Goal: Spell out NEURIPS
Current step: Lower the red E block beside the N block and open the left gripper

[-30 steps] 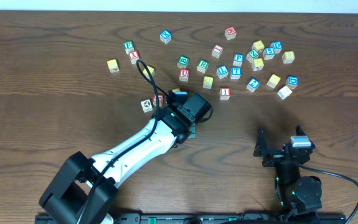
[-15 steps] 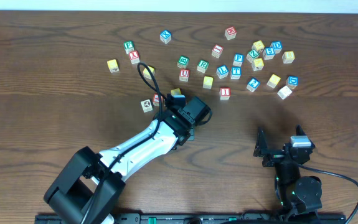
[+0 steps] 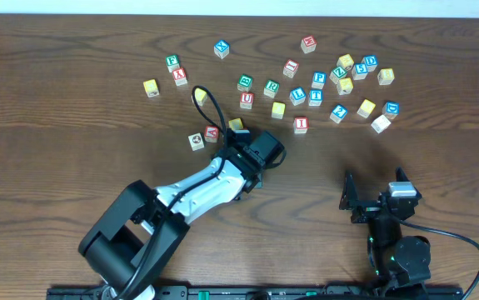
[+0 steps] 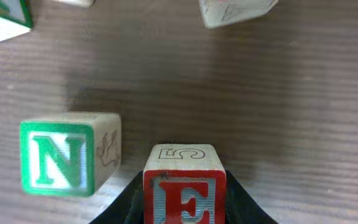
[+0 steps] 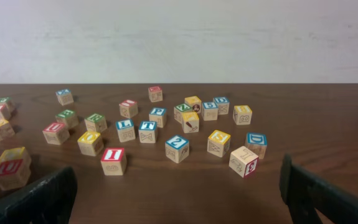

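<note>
In the left wrist view, the green N cube [image 4: 70, 154] sits at lower left on the desk [image 4: 291, 124], its letter face turned toward the camera. Just to its right, at the bottom centre, the left gripper [image 4: 183, 183] is closed narrowly on the red E cube [image 4: 185, 198], one dark finger on each side face. A thin strip of desk shows between the two cubes, so they stand close but apart. The E reads upright and faces the same way as the N, which suits a word built from left to right. My judgement is that the step in hand is seating E as the second letter. It lies lower in the frame than N, so it probably needs lining up. I cannot tell whether it rests on the desk or hangs just above it.

Further right in the overhead view, the unused letters wait in a loose scatter across the upper middle: red U [image 3: 246, 100], green R [image 3: 271, 87], red I [image 3: 301, 124] and blue P [image 3: 318, 79], all well apart from the N–E pair. At lower right the right gripper [image 5: 177, 186] stands wide open and holds nothing, parked clear of every cube.
</note>
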You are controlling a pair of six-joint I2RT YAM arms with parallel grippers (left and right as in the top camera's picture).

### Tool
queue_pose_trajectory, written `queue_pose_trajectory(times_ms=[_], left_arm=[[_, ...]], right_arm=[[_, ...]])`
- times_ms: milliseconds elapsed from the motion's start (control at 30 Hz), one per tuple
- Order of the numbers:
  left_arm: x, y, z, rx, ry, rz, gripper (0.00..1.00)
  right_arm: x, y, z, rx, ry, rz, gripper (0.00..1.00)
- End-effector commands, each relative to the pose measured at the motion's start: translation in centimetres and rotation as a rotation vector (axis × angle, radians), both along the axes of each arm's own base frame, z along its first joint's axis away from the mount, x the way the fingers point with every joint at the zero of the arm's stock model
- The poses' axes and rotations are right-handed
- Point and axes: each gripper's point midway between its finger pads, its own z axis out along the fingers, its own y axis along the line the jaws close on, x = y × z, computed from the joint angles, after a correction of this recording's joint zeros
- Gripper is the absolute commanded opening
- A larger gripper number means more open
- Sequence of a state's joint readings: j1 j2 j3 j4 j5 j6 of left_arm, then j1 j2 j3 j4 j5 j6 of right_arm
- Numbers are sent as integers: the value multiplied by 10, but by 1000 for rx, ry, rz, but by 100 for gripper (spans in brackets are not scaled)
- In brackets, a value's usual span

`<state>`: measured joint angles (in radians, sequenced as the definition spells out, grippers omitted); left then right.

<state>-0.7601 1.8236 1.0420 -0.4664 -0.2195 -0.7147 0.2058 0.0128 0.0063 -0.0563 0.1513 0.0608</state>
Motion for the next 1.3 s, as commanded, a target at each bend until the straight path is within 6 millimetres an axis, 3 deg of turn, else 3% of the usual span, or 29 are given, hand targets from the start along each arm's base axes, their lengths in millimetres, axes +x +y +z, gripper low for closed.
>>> queue_pose_trajectory(times_ms=[0, 233, 500, 1267], left_arm=[[2, 5, -3, 14, -11, 25, 8], [6, 7, -2, 9, -21, 37, 7], [16, 27, -3, 17, -10, 96, 7], [9, 28, -5, 21, 20, 91, 8]], right_arm=[[0, -3, -1, 12, 4, -14, 99], [0, -3, -1, 11, 4, -14, 99], [0, -3, -1, 11, 4, -14, 99], [0, -3, -1, 12, 4, -14, 99]])
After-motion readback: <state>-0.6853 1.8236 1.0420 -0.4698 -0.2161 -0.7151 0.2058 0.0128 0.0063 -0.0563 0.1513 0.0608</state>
